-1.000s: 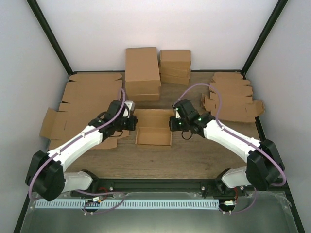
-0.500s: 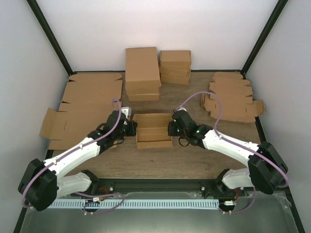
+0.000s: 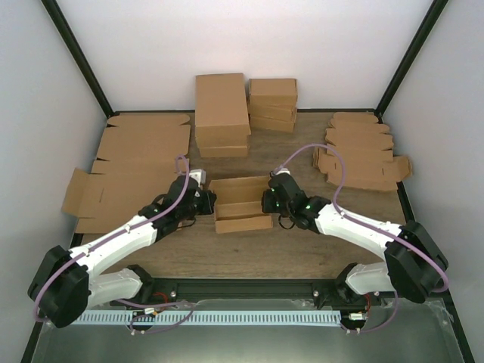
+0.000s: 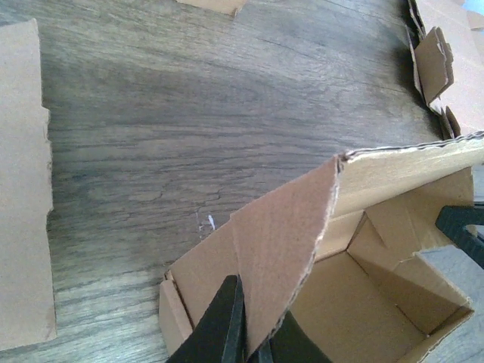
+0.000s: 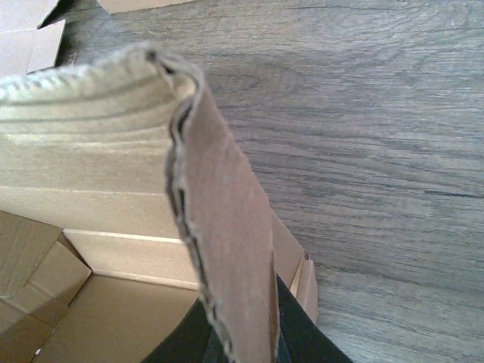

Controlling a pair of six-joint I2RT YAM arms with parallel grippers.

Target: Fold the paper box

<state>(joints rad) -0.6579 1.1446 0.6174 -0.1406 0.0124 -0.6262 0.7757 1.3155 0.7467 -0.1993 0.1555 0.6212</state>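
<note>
Parked centrally on wooden desk (image 3: 302,249): small brown cardboard paper box (image 3: 240,212), long axis left-right. Clamped at opposite ends by left pincer (image 3: 209,203) and right pincer (image 3: 266,201), both equally near.

1. I can read no text, label, brand, number or sign in any of my three views.
2. The paper box (image 3: 240,206) shows only plain brown cardboard on every face I can see from here, with nothing printed on it.
</note>
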